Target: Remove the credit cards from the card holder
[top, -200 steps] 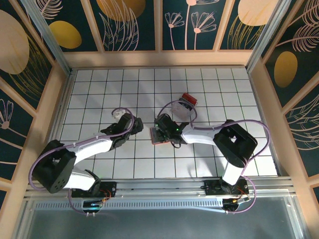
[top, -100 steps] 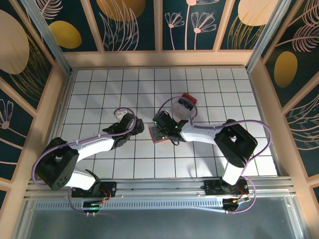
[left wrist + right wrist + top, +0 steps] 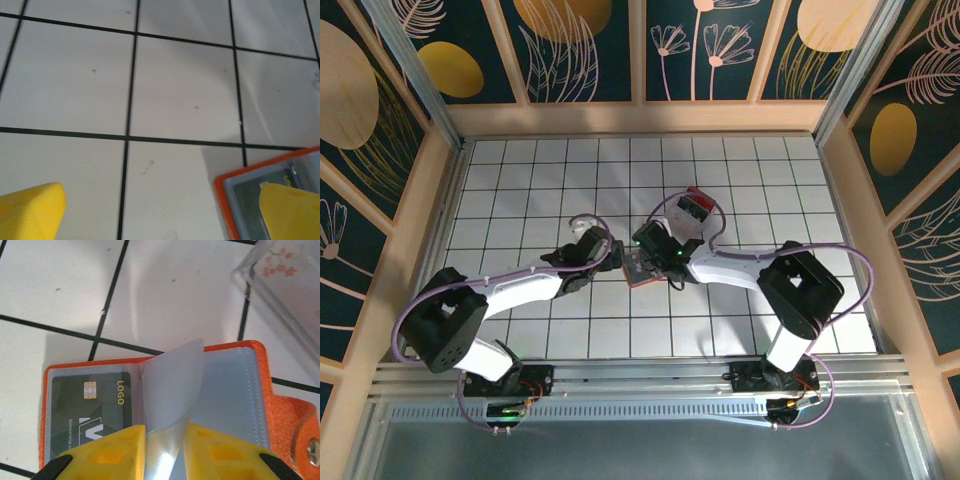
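The card holder (image 3: 282,412) lies open on the white tiles, orange rim around blue-grey clear pockets. A dark credit card (image 3: 95,397) printed "LOGO" sits in its left pocket. My right gripper (image 3: 165,450) is part open around one clear sleeve (image 3: 172,385) at the fold, and the sleeve stands up curled between the yellow fingers. From above, the holder (image 3: 638,270) lies between both grippers, the right gripper (image 3: 644,260) over it. My left gripper (image 3: 160,215) is open just left of the holder, its right fingertip (image 3: 292,210) over the holder's corner (image 3: 223,192). The left gripper (image 3: 611,258) nearly touches the holder's left edge.
A clear box (image 3: 686,212) with red and black contents stands just behind the holder, and its corner (image 3: 285,295) shows at the upper right of the right wrist view. Wooden walls (image 3: 640,118) ring the tiled floor. Open tiles (image 3: 180,85) lie ahead of the left gripper.
My left arm has swung right across about half a tile, up to the holder's left edge. My right gripper has shifted slightly back while staying part open.
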You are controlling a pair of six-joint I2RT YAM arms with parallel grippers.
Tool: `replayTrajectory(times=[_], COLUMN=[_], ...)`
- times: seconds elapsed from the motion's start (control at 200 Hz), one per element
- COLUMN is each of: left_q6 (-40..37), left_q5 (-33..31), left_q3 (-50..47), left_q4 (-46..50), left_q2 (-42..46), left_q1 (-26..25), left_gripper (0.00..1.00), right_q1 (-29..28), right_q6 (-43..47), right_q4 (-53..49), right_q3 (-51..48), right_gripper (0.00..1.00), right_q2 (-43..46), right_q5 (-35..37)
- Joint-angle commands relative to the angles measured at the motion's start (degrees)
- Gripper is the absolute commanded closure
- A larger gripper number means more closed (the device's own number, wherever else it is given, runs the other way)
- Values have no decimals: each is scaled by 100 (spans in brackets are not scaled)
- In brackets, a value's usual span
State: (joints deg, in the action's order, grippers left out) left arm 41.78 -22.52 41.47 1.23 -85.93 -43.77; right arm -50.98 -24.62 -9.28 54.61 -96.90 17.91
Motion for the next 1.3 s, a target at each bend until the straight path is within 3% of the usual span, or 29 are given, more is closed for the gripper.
replayTrajectory(times=[0.0,0.185,0.455,0.721,1.296], left_q6=[-280,-400,-273,-81,-360], left_q5=[-226,-158,-257,-372,-470], left_q3=[358,736,932,871,1352], left_q4=[355,499,669,707,720], left_q2=[-398,-1037,-1692,-1663,-1767], left_q1=[-267,-549,-560,-557,-557], left_gripper=[1,1,1,1,1], right_q1=[96,227,373,603,809], right_q6=[-216,-367,-651,-1115,-1404], right_q4=[53,93,101,-162,-101], right_q3=[-151,-256,-448,-725,-977], right_gripper=[74,74,72,65,65], right_q2=[235,297,559,940,1372], right_q5=[-13,-140,-225,108,126])
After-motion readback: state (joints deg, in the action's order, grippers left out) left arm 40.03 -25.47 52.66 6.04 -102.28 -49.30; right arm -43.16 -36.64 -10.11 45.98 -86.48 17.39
